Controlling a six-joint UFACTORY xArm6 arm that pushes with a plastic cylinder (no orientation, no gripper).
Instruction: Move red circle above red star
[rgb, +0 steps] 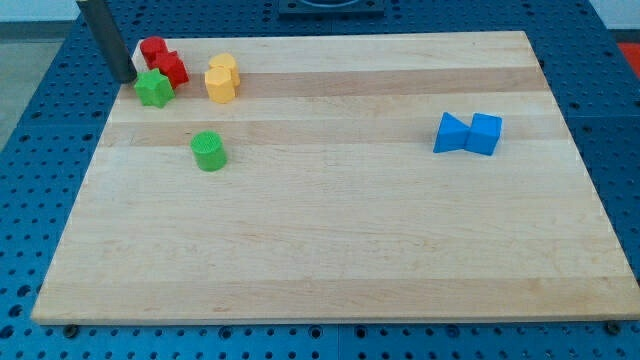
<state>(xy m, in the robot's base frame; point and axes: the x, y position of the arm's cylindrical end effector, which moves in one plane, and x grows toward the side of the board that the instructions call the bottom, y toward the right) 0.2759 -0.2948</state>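
Two red blocks touch near the board's top left corner. The upper left one looks like the red circle. The lower right one looks like the red star. A green star lies just below them, touching the red star. My tip rests on the board just left of the green star and below-left of the red circle, right up against the star and a small gap away from the circle. The dark rod rises from it toward the view's top left.
Two yellow blocks sit together right of the red pair. A green circle lies lower down. A blue triangle and a blue cube touch at the view's right. The board's left edge is close to my tip.
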